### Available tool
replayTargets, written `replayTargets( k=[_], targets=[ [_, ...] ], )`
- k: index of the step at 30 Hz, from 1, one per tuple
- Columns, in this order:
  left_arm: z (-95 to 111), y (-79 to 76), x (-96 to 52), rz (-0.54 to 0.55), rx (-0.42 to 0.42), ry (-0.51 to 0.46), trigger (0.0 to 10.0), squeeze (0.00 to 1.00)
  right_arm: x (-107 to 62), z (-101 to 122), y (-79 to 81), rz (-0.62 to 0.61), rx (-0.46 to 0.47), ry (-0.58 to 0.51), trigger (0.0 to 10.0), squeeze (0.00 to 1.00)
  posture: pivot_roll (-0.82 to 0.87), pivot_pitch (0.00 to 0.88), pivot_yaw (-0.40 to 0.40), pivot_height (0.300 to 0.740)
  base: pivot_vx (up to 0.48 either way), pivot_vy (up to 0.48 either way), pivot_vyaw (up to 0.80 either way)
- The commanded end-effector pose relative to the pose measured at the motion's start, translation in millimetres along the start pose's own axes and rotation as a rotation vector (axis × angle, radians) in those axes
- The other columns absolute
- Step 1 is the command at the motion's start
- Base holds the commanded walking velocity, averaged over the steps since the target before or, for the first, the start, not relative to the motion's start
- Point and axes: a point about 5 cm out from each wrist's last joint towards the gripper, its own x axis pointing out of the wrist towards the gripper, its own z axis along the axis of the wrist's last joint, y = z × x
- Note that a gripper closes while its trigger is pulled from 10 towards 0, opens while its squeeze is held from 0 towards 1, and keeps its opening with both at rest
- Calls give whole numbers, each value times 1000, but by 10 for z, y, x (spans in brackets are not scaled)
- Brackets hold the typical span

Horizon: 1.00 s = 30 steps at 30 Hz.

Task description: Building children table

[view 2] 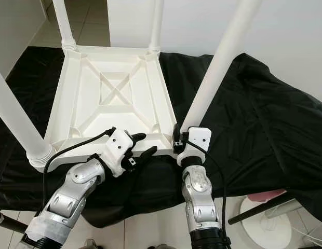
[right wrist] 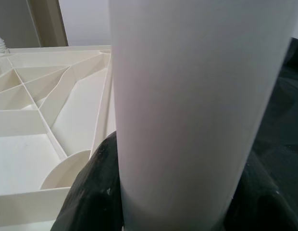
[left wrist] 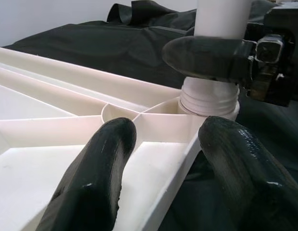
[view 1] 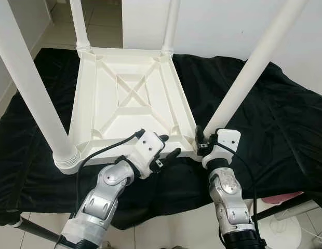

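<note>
A white plastic children's table point(view 1: 130, 93) lies upside down on a black cloth, with its legs pointing up. My right gripper point(view 1: 201, 138) is shut on the near right leg point(view 1: 254, 67), just above the ribbed collar point(left wrist: 209, 98) at the table's corner socket. In the right wrist view the leg point(right wrist: 197, 96) stands between both black fingers point(right wrist: 91, 192). My left gripper point(view 1: 170, 146) is open at the table's front rim, left of that corner. One of its fingers point(left wrist: 96, 183) is over the ribbed underside and the other is outside the rim, over the cloth.
The near left leg point(view 1: 31, 88), far left leg point(view 1: 78, 23) and far right leg point(view 1: 170, 26) stand in their corners. The black cloth point(view 1: 275, 119) is rumpled on the right. A white round base point(view 1: 291, 228) and a pink object point(view 1: 280, 197) sit on the floor at lower right.
</note>
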Motion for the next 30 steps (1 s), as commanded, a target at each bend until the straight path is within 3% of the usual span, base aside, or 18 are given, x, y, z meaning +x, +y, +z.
replayTargets(
  k=[1,12,13,14,17,19,30],
  targets=[
    [-8,49,16,69,11,5,10000,0,-12,-116,92,1,63,68,10000,1000,31,71,-99,740,0,0,0],
    [6,62,28,75,21,1,10000,0,13,-40,20,106,9,33,10000,1000,25,77,-97,740,0,0,0],
    [4,57,26,73,23,2,10000,0,10,-37,-6,120,2,34,10000,671,25,77,-96,740,0,0,0],
    [3,55,24,72,24,2,10000,0,-3,-33,-29,151,16,35,10000,0,24,77,-95,740,0,0,0],
    [3,52,20,68,25,3,10000,0,-25,-25,-54,196,14,30,10000,0,24,78,-93,740,0,0,0],
    [8,40,21,52,28,1,10000,0,-53,-7,-90,301,0,29,10000,0,23,81,-91,740,0,0,0],
    [70,-81,-38,-90,-16,-39,10000,0,15,86,-254,469,-56,14,10000,0,30,83,-91,740,0,0,0]
  ],
)
